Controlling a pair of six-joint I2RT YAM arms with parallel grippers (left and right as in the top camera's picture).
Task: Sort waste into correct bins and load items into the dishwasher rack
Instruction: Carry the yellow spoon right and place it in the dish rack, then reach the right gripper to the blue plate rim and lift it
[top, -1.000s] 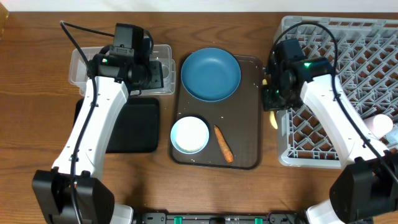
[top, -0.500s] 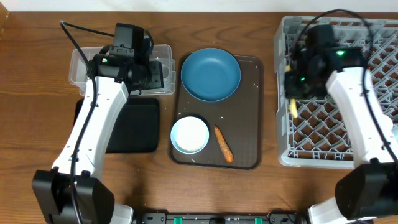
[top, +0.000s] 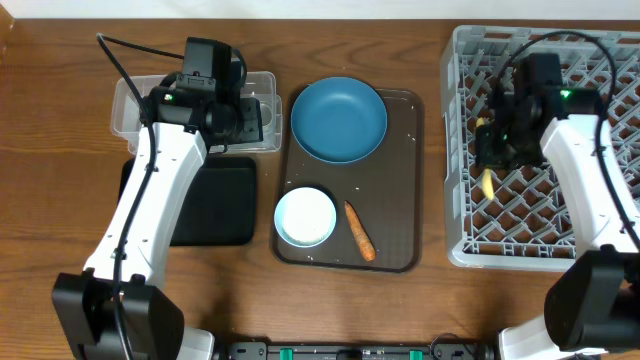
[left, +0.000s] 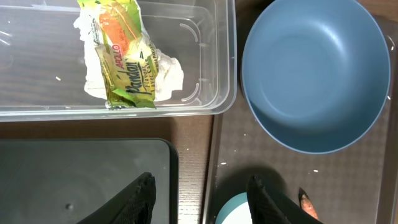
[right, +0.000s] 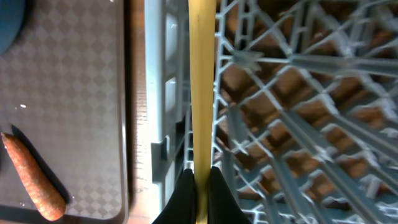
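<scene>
While the right gripper (right: 199, 185) stood pinched tight on the handle of the pale yellow spoon (right: 200, 81), the spoon hung over the left part of the grey dishwasher rack (top: 500, 256), its bowl end showing yellow below the wrist in the overhead view. The left gripper (left: 199, 194) hovered with its jaws partly apart and nothing between them, above the right part of the clear tub. In the clear tub (left: 217, 62) lay the green-orange-yellow wrapper (left: 127, 62) on top of crumpled white tissues (left: 168, 74). The black tray sat just below the tub. On the serving tray rested the blue plate (top: 338, 118), the white-inside bowl (top: 305, 216) and, just beside the bowl, the carrot piece (top: 359, 231).
</scene>
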